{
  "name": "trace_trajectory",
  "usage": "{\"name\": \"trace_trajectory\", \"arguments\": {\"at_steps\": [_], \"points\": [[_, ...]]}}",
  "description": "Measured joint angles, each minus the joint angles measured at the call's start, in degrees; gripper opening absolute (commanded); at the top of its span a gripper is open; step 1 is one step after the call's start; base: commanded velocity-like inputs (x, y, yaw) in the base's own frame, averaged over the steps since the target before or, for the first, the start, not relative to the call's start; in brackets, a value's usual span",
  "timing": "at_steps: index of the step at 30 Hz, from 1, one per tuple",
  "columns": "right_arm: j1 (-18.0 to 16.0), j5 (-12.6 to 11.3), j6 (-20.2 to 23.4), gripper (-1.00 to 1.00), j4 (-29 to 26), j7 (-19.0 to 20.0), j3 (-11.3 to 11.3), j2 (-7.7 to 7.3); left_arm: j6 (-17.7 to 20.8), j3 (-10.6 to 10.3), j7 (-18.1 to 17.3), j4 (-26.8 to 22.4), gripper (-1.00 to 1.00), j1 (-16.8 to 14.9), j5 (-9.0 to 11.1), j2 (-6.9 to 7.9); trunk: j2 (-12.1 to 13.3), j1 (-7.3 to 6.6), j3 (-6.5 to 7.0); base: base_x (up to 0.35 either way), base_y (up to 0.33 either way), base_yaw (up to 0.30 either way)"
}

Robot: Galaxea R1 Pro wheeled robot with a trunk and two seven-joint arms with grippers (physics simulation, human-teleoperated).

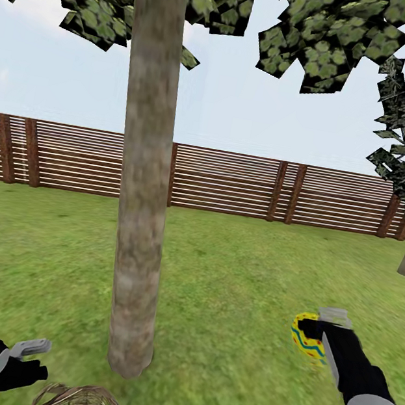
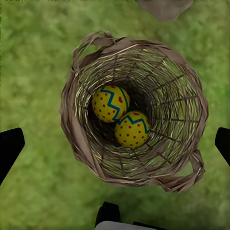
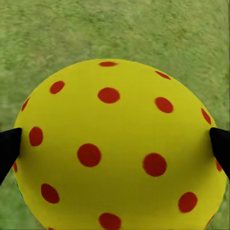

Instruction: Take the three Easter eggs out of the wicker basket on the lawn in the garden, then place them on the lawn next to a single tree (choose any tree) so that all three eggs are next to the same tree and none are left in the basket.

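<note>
Your right gripper (image 1: 316,328) clasps one yellow red-dotted Easter egg (image 3: 117,148) above the green lawn (image 1: 250,270), right of the pale mottled tree trunk (image 1: 139,205). Your left gripper (image 2: 115,143), fingers spread, hovers over the brown wicker basket (image 2: 79,139) holding two eggs (image 2: 110,103).

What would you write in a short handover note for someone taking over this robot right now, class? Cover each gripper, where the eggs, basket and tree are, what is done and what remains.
Right gripper: shut on one Easter egg, held above the lawn, to the right of the tree.
Left gripper: open, holding nothing, above the wicker basket.
Basket: on the grass near the trunk's base, two eggs inside, touching.
Done: one egg lifted out.
Left: set this egg down by the tree, then move the other two to the same tree.
</note>
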Motion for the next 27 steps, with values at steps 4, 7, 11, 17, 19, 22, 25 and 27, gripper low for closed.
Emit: {"name": "trace_trajectory", "arguments": {"at_steps": [4,7,11,17,19,22,25,27], "points": [[-5.52,-0.08,-0.58,-1.00,4.90,-0.01,0.15,1.48,0.01,0.02,0.00,0.05,1.00,0.01,0.05,-0.03,0.00,0.00,-0.02,0.000,0.000,0.000],[-6.15,-0.10,-2.13,-1.00,6.32,0.14,0.51,2.24,0.01,0.02,0.04,0.12,1.00,0.00,0.03,0.02,-0.01,0.00,-0.02,0.000,0.000,0.000],[-6.23,-0.10,-4.46,-1.00,6.55,0.19,0.62,1.91,-0.02,-0.05,0.07,0.17,1.00,0.01,-0.02,-0.07,-0.01,0.00,-0.02,0.000,0.000,0.000],[-6.23,0.18,-7.64,-1.00,7.18,0.20,0.67,2.23,0.00,-0.14,0.00,0.20,1.00,0.00,-0.01,-0.08,-0.39,0.21,-0.19,0.000,0.000,0.000],[-6.23,0.26,-7.65,-1.00,7.07,0.15,0.71,2.34,0.01,-0.15,0.00,0.17,1.00,0.00,0.04,-0.08,-1.20,0.65,-0.55,0.000,0.000,0.000],[-6.23,0.38,-7.72,-1.00,6.89,0.09,0.73,2.36,0.01,-0.15,0.00,0.16,1.00,0.01,0.05,-0.08,-2.40,1.31,-1.09,0.000,0.000,0.000],[-6.23,0.45,-7.79,-1.00,6.71,0.05,0.78,2.34,0.01,-0.14,0.00,0.19,1.00,-0.01,0.05,-0.08,-3.60,1.97,-1.63,0.000,0.000,0.000],[-6.23,0.47,-7.85,-1.00,6.70,0.04,0.80,2.33,0.01,-0.15,0.03,0.19,1.00,-0.01,0.04,-0.08,-4.41,2.41,-1.99,0.000,0.000,0.000]]}}
